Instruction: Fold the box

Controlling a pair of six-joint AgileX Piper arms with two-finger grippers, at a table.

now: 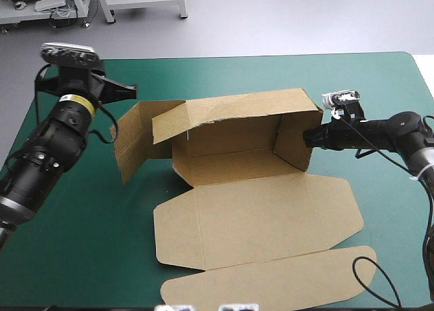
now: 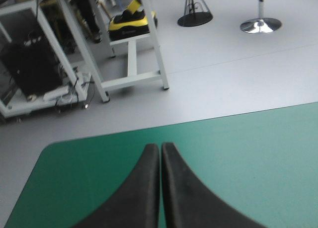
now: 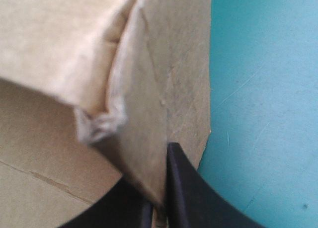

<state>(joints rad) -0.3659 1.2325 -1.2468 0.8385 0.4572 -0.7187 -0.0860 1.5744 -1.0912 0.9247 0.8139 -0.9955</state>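
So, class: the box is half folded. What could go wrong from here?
1. Only the right pincer grips the box, at its right wall; the left pincer is shut, clear of it, so a pull might drag the box sideways.
2. The corner by that grip looks crumpled; more force could tear it.
3. The left wall splays outward and may flop flat.

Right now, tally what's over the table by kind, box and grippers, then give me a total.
Brown box: 1
Grippers: 2, the left gripper shut on nothing, the right gripper shut on the box's wall
Total: 3
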